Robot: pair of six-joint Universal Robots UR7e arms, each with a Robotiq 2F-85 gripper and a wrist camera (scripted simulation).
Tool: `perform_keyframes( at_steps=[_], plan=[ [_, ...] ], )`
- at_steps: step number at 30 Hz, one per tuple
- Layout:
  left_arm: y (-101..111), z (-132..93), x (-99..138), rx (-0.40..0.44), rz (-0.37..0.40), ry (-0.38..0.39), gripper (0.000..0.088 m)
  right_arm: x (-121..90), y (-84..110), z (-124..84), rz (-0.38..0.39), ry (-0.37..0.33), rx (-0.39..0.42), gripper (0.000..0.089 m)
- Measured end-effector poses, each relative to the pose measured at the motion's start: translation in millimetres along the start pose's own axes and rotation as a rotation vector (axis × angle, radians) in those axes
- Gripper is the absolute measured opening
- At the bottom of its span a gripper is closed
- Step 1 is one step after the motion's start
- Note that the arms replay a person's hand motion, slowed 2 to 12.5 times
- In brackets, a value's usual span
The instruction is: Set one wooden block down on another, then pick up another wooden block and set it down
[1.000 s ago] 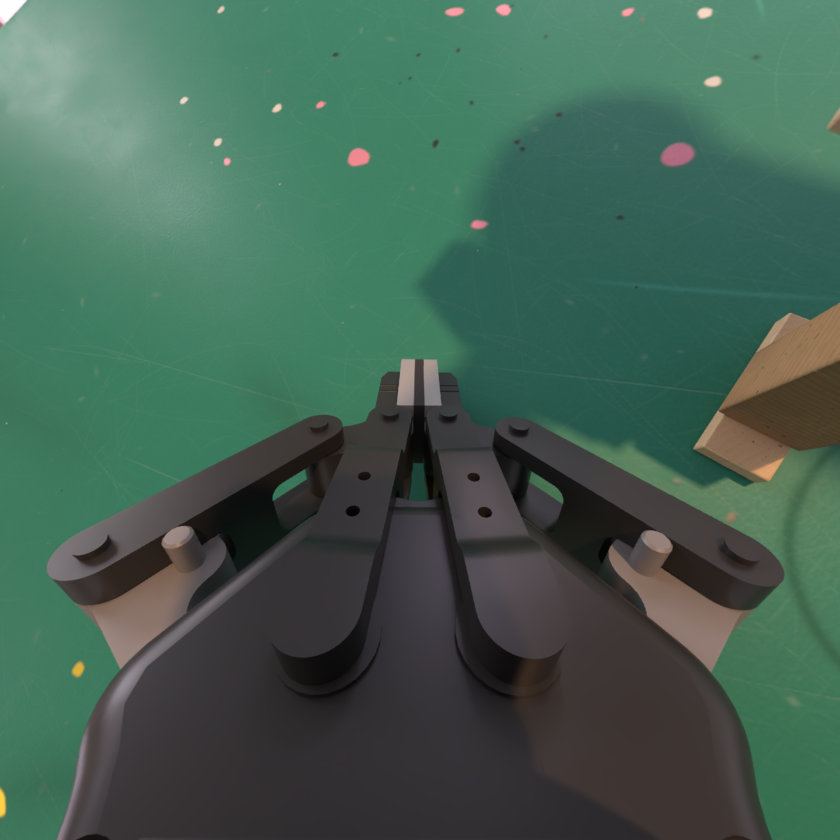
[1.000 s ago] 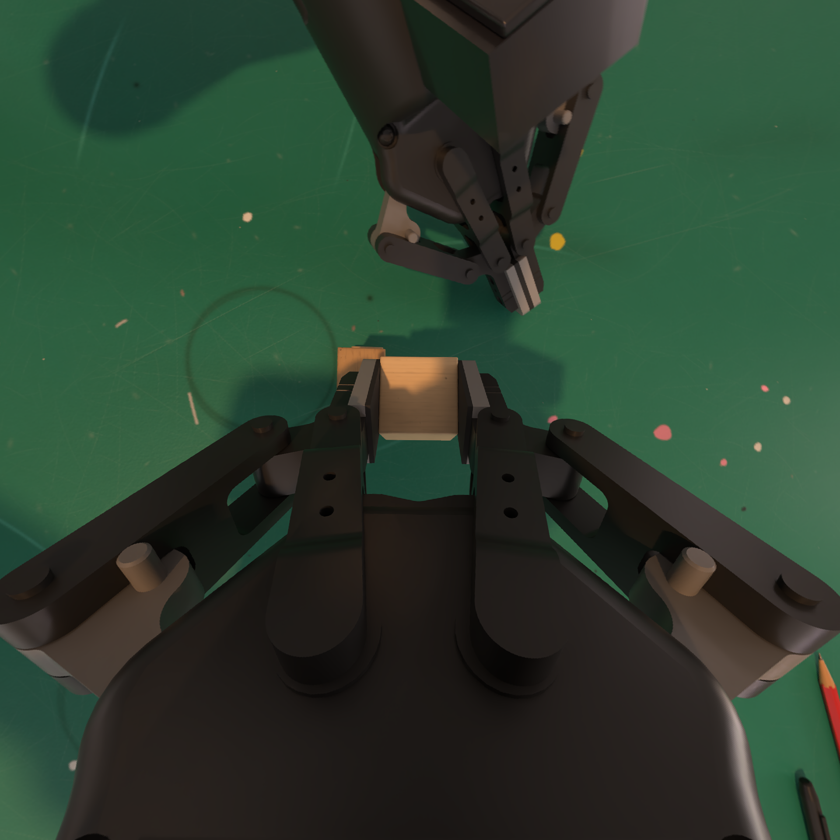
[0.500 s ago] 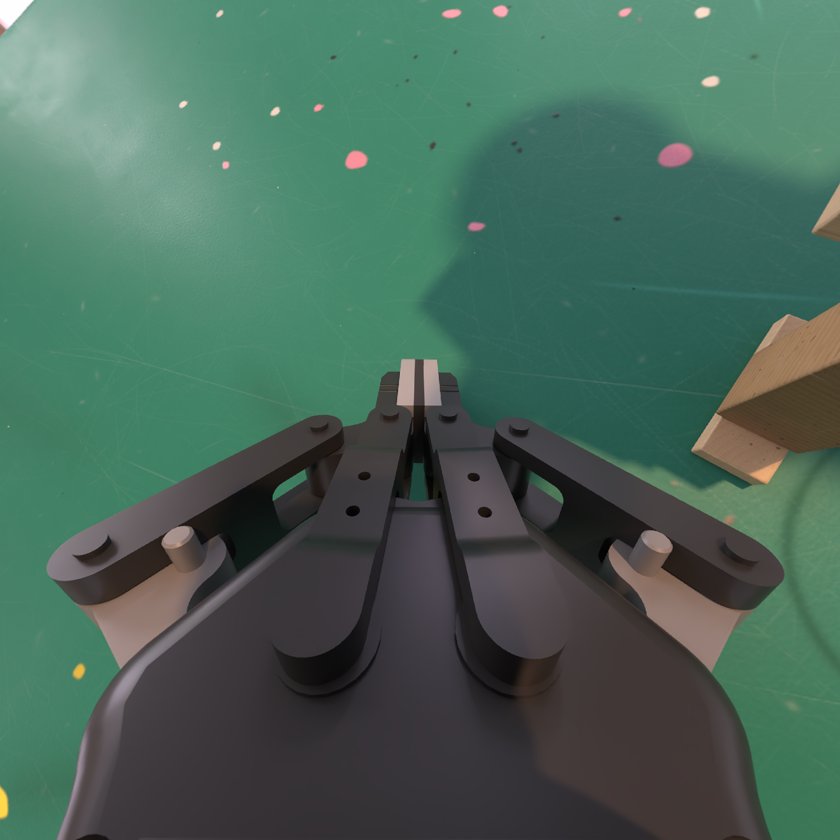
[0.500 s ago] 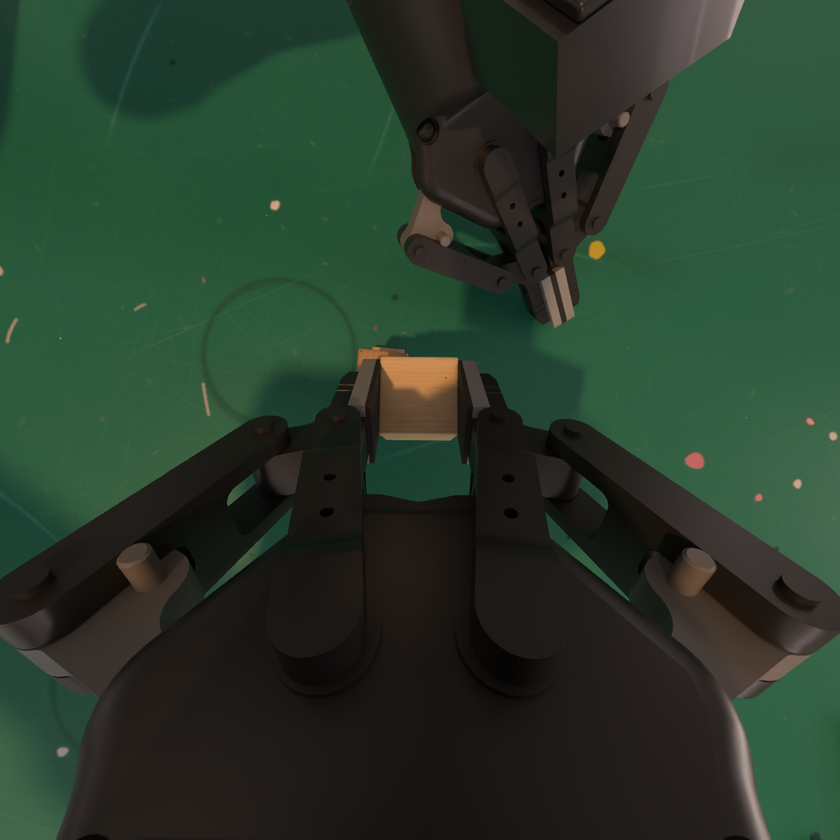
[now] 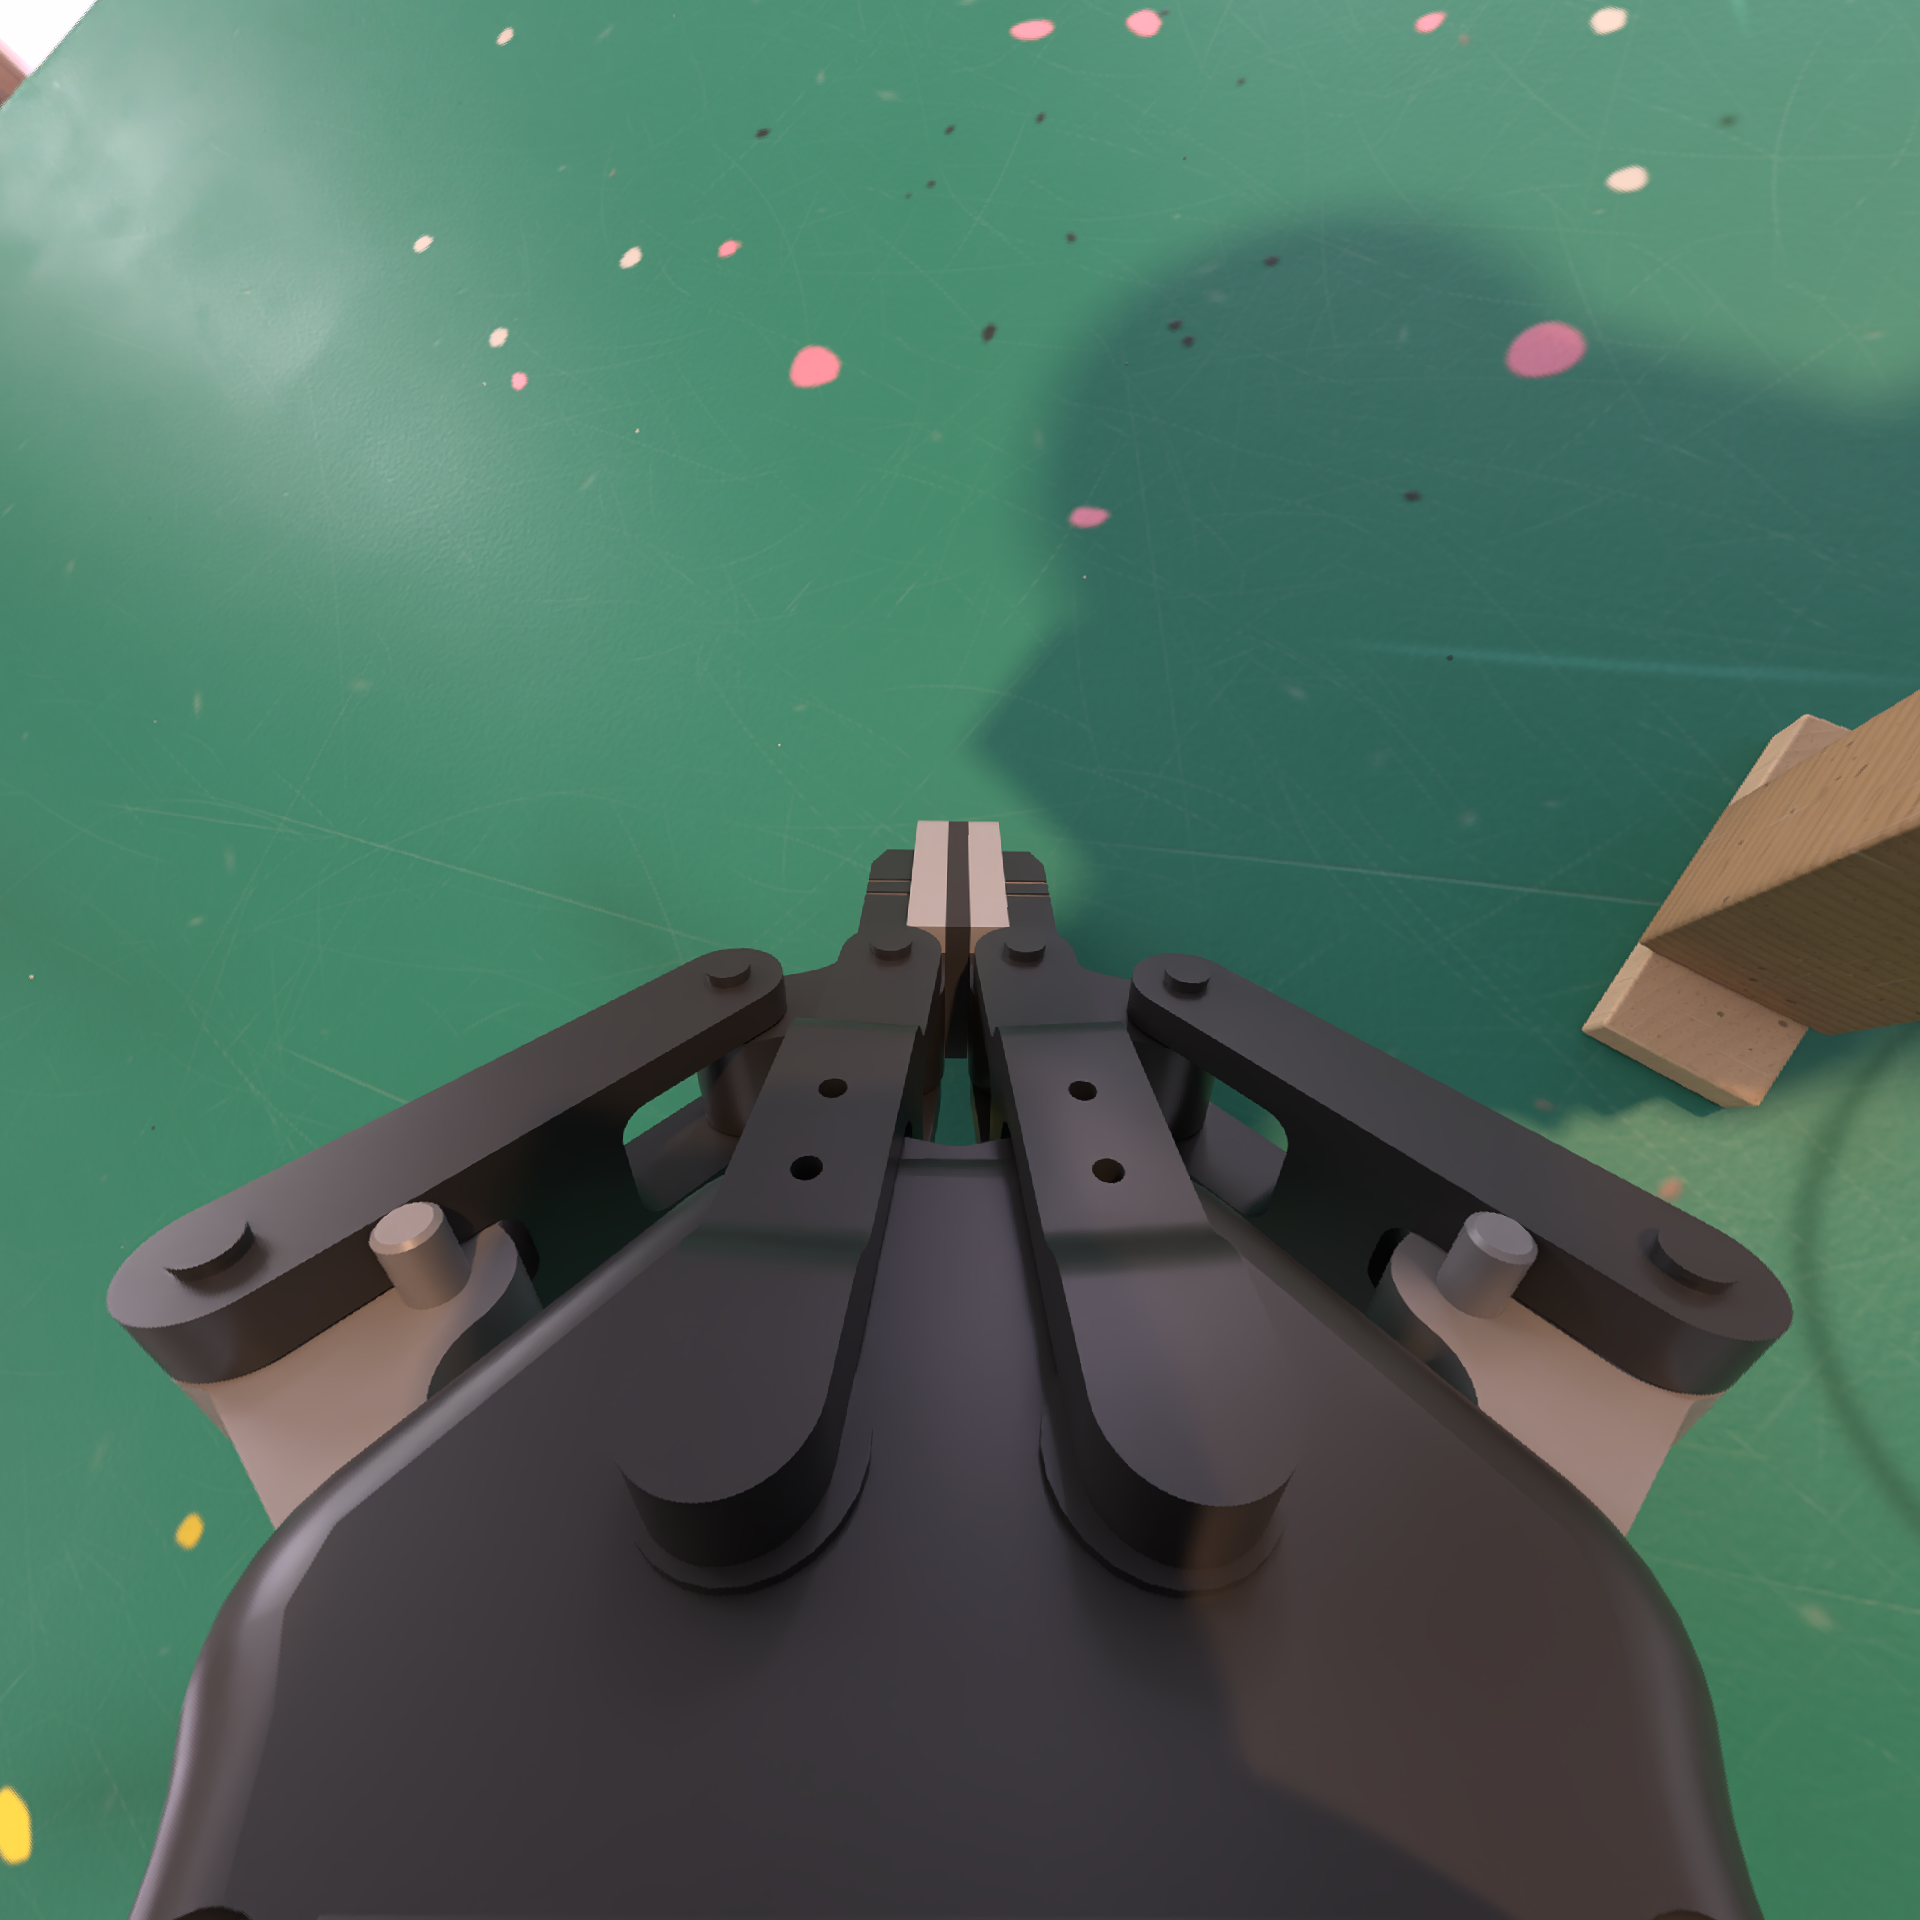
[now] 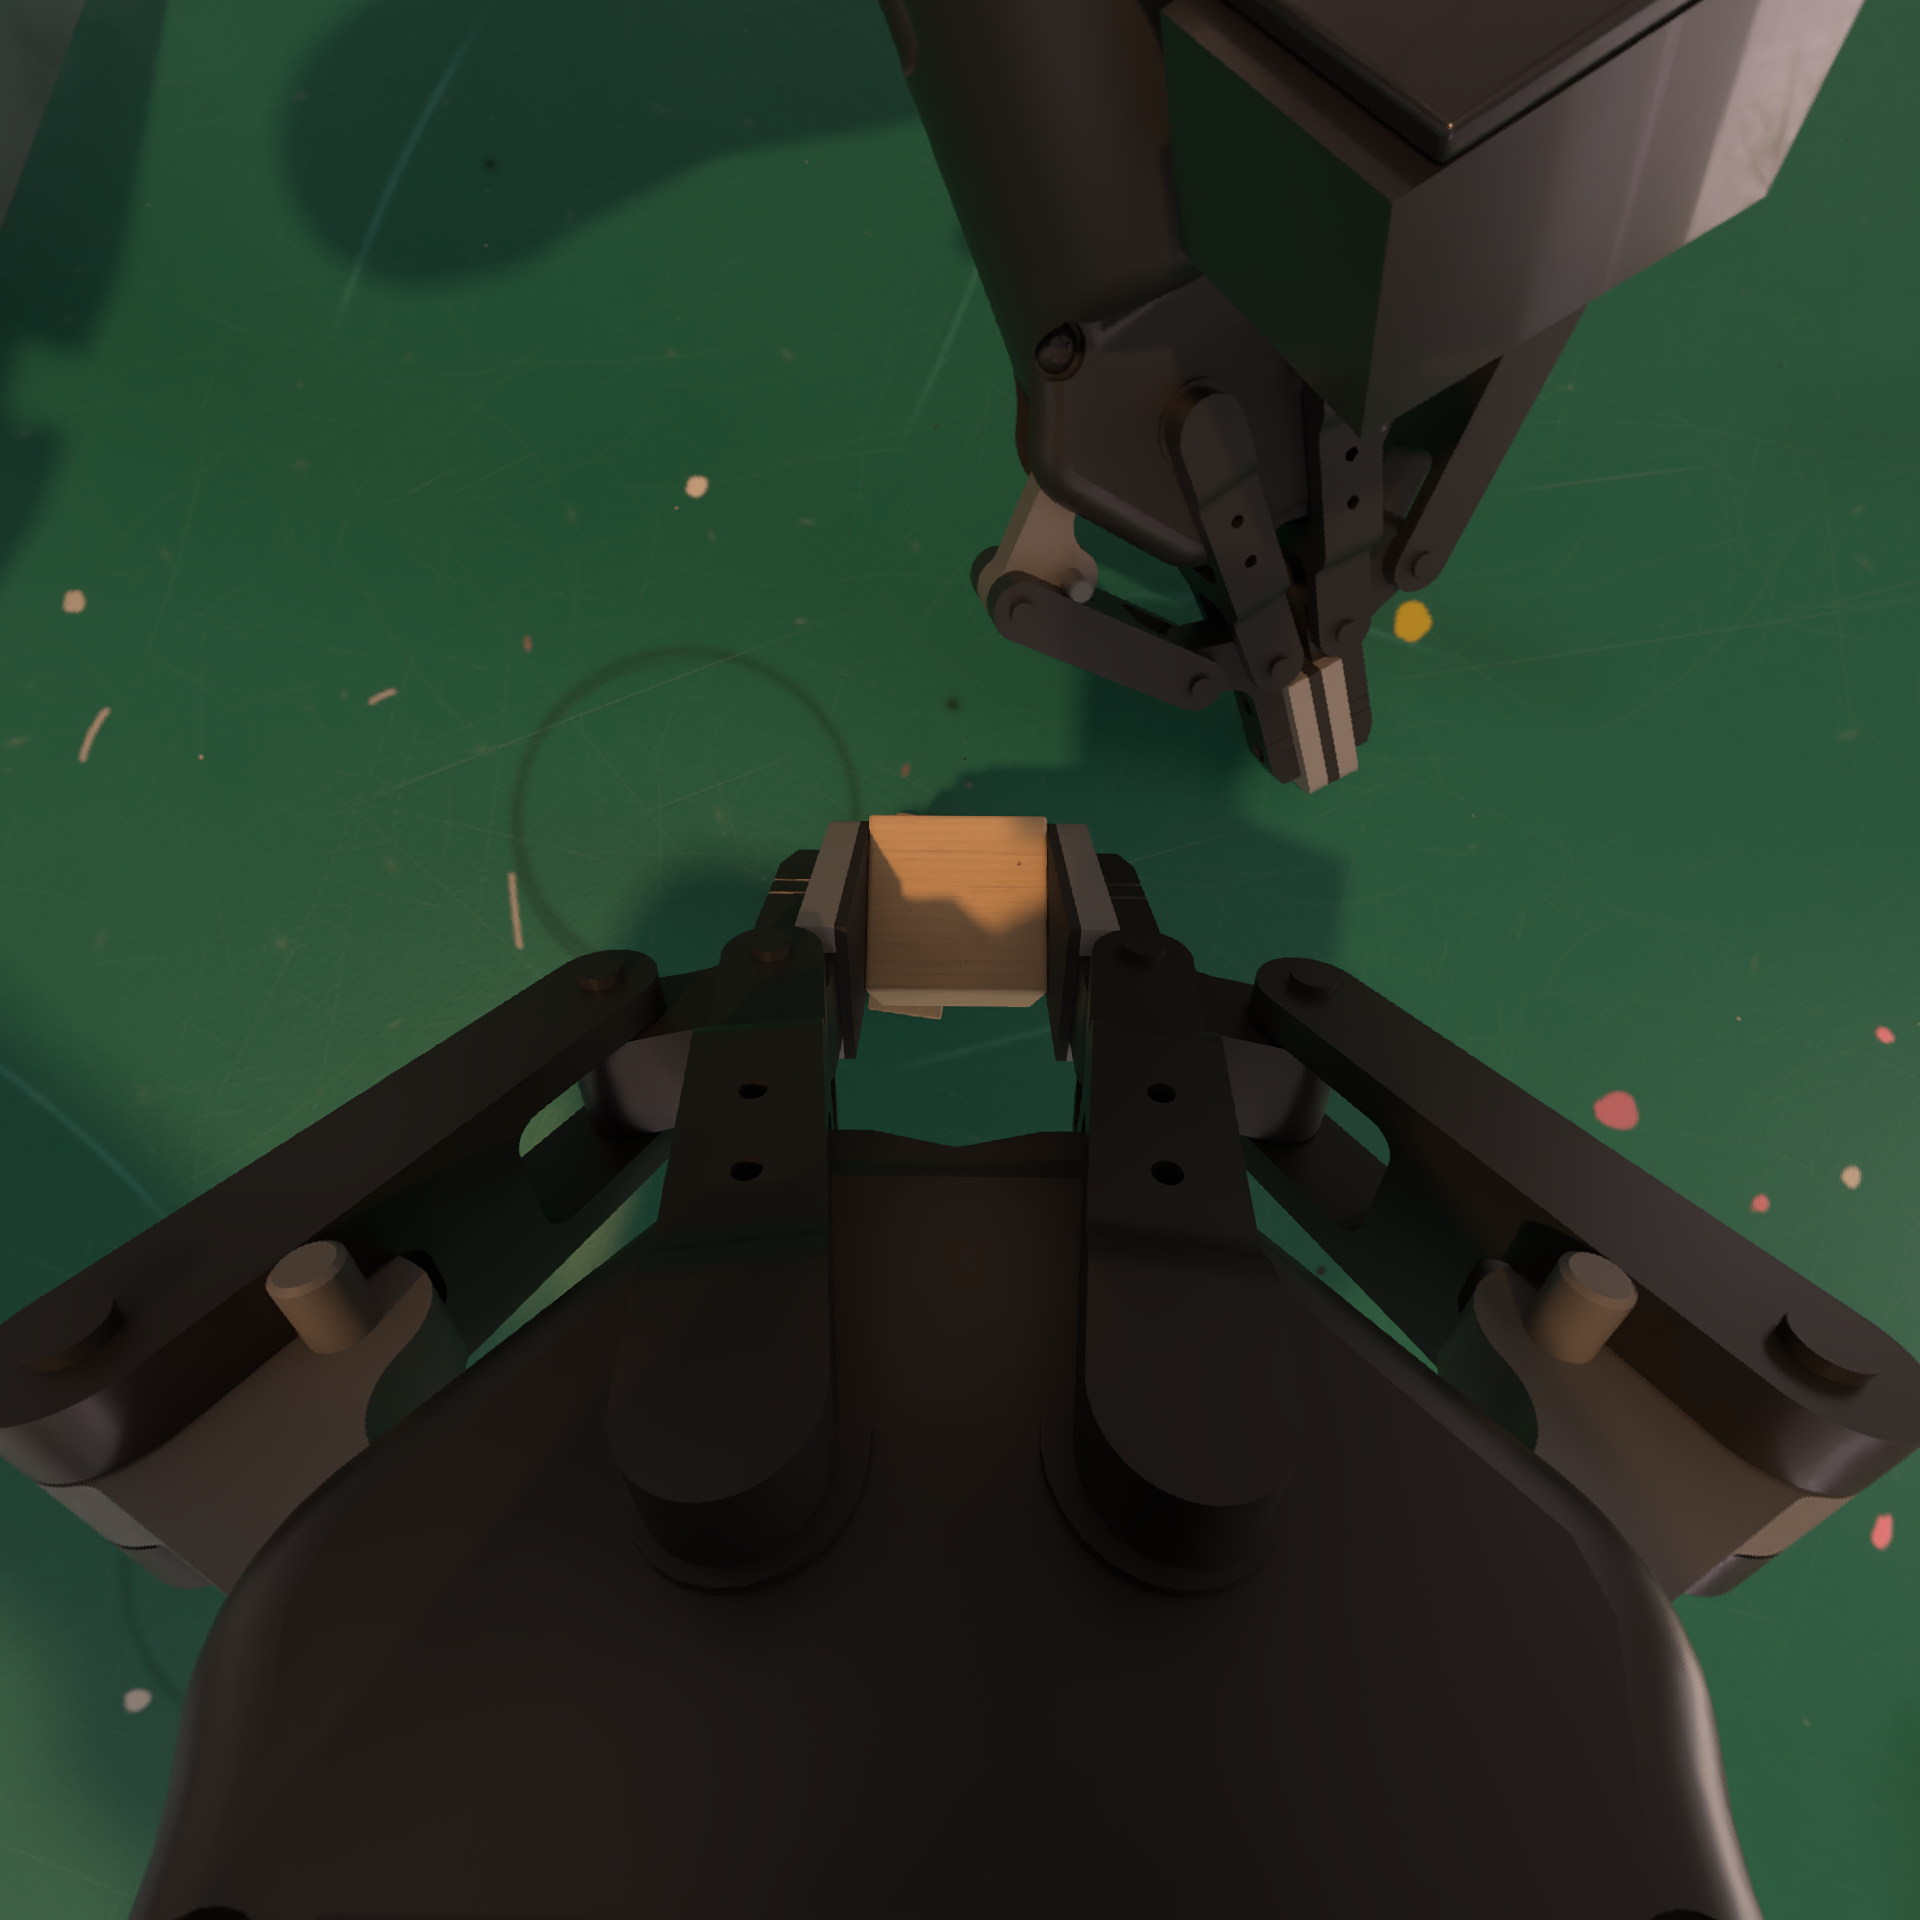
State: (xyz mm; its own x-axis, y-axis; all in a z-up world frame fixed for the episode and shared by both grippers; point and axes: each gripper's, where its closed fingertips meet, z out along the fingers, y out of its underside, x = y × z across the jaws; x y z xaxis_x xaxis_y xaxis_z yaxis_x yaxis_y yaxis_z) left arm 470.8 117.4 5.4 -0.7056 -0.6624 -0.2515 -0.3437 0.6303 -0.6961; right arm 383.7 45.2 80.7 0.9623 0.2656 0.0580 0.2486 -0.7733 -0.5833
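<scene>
My right gripper [image 6: 957, 914] is shut on a wooden block [image 6: 956, 904] and holds it above the green mat. A pale edge of another wooden block [image 6: 909, 1006] peeks out just beneath the held one. In the left wrist view, two wooden blocks lie at the right edge, the upper block [image 5: 1808, 914] resting askew on the lower block [image 5: 1694, 1023]. My left gripper [image 5: 957, 873] is shut and empty, to the left of that stack. It also shows in the right wrist view [image 6: 1320, 727], beyond the held block and to its right.
The green mat [image 5: 520, 623] is scratched and dotted with pink, white and yellow specks. A faint ring mark [image 6: 686, 810] lies left of the held block. The mat's corner [image 5: 21, 62] shows at the far upper left.
My right gripper has carried its block over the other block, which now shows only as a sliver beneath it. The left gripper has stayed still and shut.
</scene>
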Motion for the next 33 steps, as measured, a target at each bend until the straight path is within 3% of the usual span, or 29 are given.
perform_keyframes(
  at_steps=[16,33],
  plan=[
    [0.0,0.1,0.0,0.000,0.004,-0.003,0.0000,-8.1,-2.8,1.0,-0.054,-0.090,0.100,0.0285],
    [-0.1,0.1,0.0,0.000,0.001,-0.001,0.0000,-5.8,3.4,8.4,-0.066,-0.118,0.101,0.0286]
  ],
)
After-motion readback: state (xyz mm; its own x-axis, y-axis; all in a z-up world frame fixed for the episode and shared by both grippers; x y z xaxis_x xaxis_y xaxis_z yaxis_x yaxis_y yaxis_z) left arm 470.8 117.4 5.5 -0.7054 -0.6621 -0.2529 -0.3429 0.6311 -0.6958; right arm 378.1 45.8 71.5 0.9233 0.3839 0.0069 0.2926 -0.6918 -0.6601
